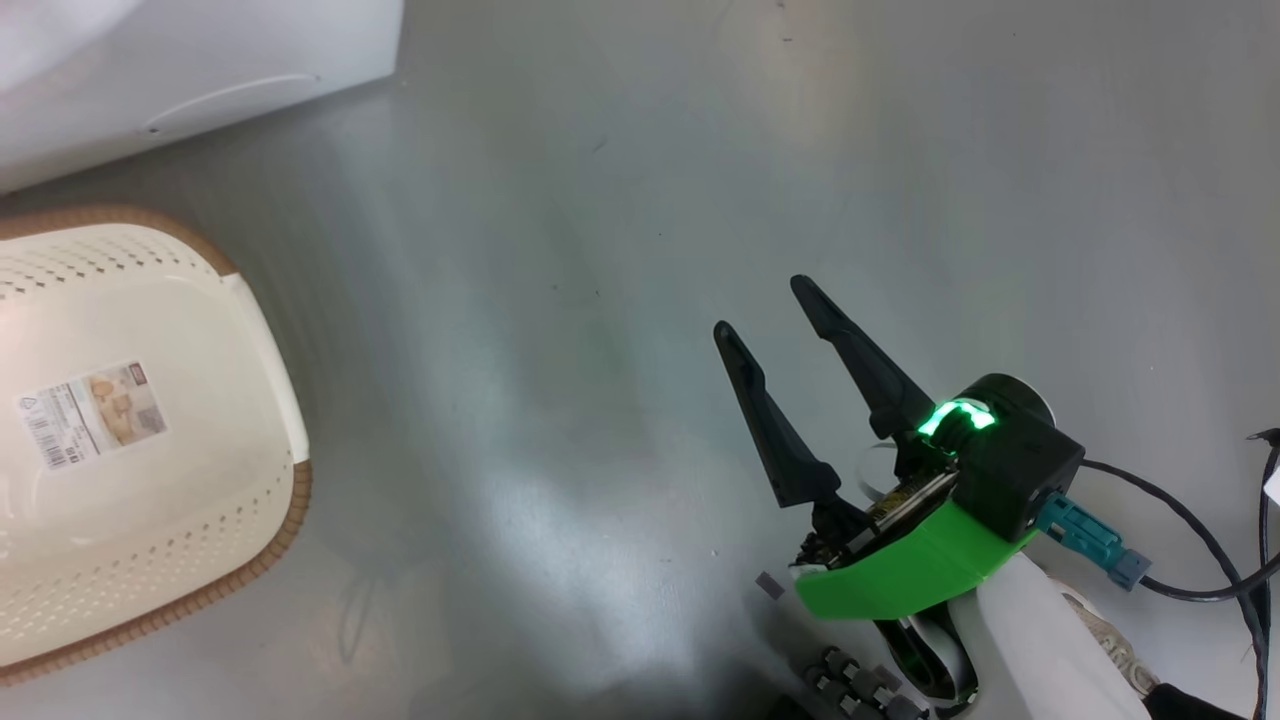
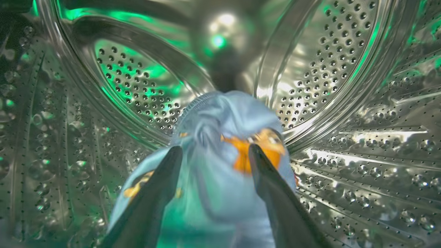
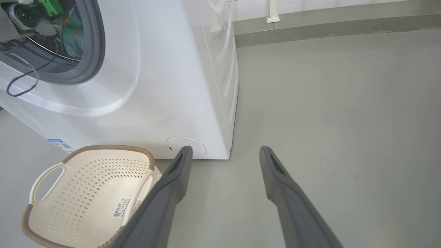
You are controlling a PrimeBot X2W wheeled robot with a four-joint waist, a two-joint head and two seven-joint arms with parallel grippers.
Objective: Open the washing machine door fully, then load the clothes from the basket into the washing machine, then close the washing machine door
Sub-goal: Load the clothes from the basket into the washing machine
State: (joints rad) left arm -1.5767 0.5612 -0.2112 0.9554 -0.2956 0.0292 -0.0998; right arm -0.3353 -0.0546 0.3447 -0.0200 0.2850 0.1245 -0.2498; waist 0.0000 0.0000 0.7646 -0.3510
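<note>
The left gripper (image 2: 215, 156), fingers spread wide, straddles the soft, light clothes (image 2: 224, 110) bunched in the washing machine (image 3: 155, 69) drum (image 2: 144, 89); any raised fold should offer a hold; the right gripper (image 1: 762, 308) hangs wide and empty above the floor (image 1: 600, 150).

I am finding no print I can read. A paper label (image 1: 90, 415) with a barcode is lying on the basket (image 1: 298, 495) base, its type too small. A blue sticker (image 3: 57, 142) is sitting low on the washer (image 3: 155, 86), too blurred.
</note>
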